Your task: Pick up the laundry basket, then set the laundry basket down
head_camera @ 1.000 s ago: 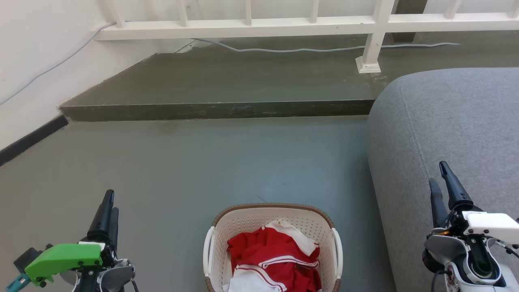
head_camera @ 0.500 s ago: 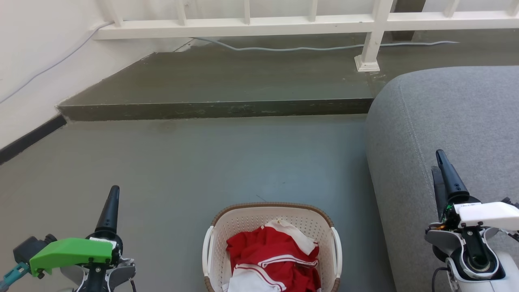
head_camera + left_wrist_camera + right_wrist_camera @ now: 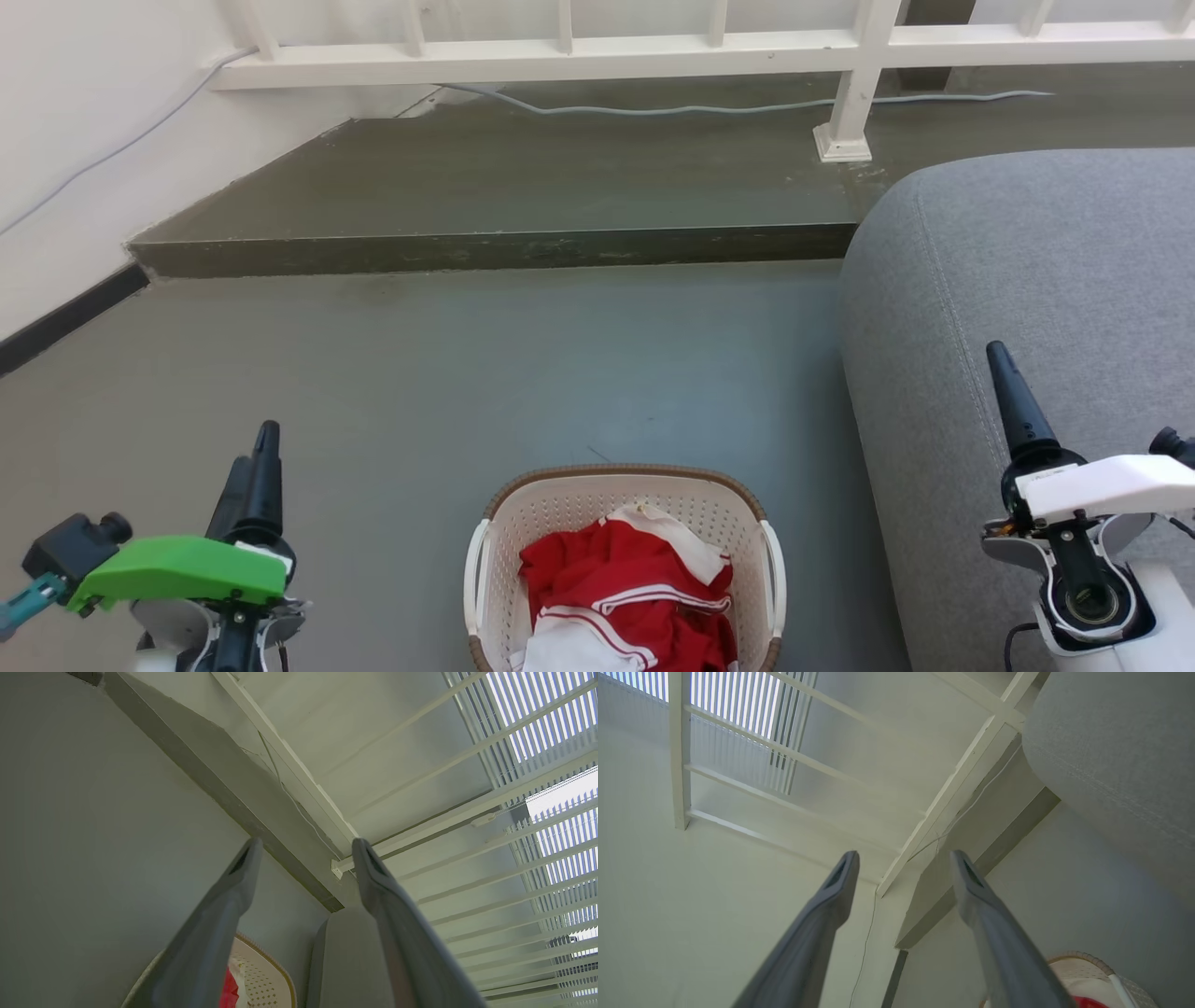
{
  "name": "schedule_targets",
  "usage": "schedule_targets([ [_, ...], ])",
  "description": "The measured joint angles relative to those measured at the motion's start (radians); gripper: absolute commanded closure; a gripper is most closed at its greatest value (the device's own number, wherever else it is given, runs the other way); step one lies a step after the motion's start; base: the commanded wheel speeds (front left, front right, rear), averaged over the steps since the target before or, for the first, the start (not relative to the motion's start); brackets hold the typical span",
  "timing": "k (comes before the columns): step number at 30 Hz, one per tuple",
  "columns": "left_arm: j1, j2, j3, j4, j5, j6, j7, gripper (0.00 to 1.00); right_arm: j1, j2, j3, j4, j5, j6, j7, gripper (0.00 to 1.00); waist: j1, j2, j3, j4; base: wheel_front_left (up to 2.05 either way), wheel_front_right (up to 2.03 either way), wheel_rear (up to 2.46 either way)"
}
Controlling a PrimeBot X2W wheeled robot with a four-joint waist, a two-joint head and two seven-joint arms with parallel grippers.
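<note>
nothing of the job is done yet, as i read it: the laundry basket (image 3: 560,511) sits on the floor (image 3: 448,373), low in the middle of my head view, near the grey sofa (image 3: 1027,252), with red and white clothes (image 3: 621,583) piled inside. the lift and the set-down are both left to do. my left gripper (image 3: 257,448) hangs well off to the basket's left, and my right gripper (image 3: 1004,373) is out over the sofa, well off to its right (neither touches a handle). in the wrist views both pairs of fingers stand apart, holding nothing.
</note>
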Motion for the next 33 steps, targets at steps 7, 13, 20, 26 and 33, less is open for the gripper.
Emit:
schedule_targets([
  [7, -0.003, 0.0, -0.021, -0.021, 0.145, 0.026, -0.025, 0.0, -0.009, -0.02, 0.02, 0.0, -0.123, 0.0, -0.023, 0.0, 0.0, 0.0, 0.001, -0.003, 0.0, 0.0, 0.0],
  [13, -0.003, -0.002, -0.037, -0.032, 0.239, 0.042, -0.044, 0.0, -0.02, -0.021, 0.036, -0.001, -0.217, -0.001, -0.043, 0.0, 0.0, 0.0, 0.002, -0.005, 0.0, 0.0, 0.0],
  [20, -0.003, -0.01, -0.049, -0.051, 0.347, 0.051, -0.071, 0.0, -0.02, -0.021, 0.05, -0.008, -0.313, -0.001, -0.066, 0.0, 0.0, 0.0, 0.002, -0.008, 0.0, 0.0, 0.0],
  [26, -0.004, -0.017, -0.061, -0.058, 0.425, 0.055, -0.089, 0.0, -0.02, -0.021, 0.055, -0.013, -0.396, -0.01, -0.088, 0.0, 0.0, 0.0, 0.004, -0.01, 0.0, 0.0, 0.0],
  [33, -0.004, -0.018, -0.07, -0.068, 0.515, 0.06, -0.113, 0.0, -0.021, -0.022, 0.061, -0.015, -0.486, -0.011, -0.105, 0.0, 0.0, 0.0, 0.005, -0.012, 0.0, 0.0, 0.0],
])
